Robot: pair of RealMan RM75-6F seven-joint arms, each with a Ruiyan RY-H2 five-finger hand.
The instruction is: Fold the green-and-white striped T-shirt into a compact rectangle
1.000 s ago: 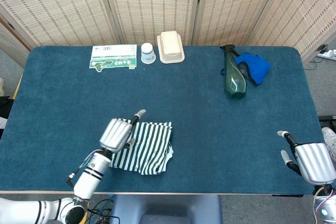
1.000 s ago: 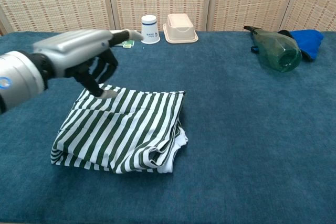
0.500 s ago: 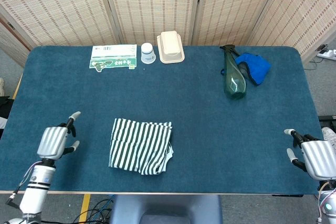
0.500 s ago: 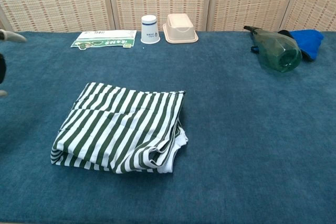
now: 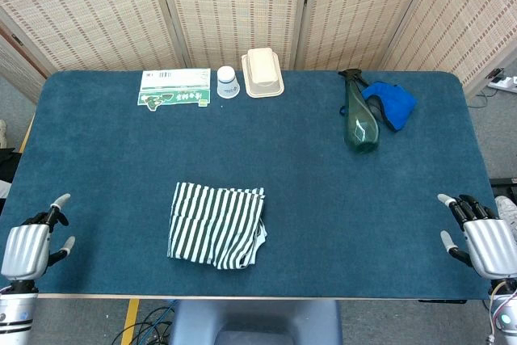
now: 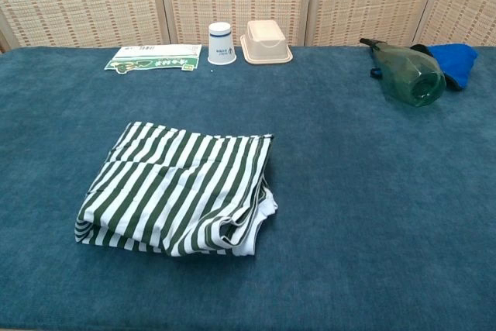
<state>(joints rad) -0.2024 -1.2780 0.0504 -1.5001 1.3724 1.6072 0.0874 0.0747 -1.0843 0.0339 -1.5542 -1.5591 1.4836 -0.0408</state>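
Now the green-and-white striped T-shirt (image 5: 216, 225) is seen folded into a compact rectangle on the blue table (image 5: 323, 183), near the front edge and left of the middle; in the chest view its right side looks a little bunched, with white layers showing underneath. The left hand (image 5: 27, 247) is placed at the front left corner of the table, well apart from the shirt, its fingers spread and nothing held. The right hand (image 5: 480, 239) is placed at the front right corner, fingers also apart and empty. Along the far edge a printed packet (image 5: 174, 87), a paper cup (image 5: 228, 82) and a beige container (image 5: 262, 72) are lined up. A green bottle (image 5: 359, 121) is laid beside a blue cloth (image 5: 393, 103).
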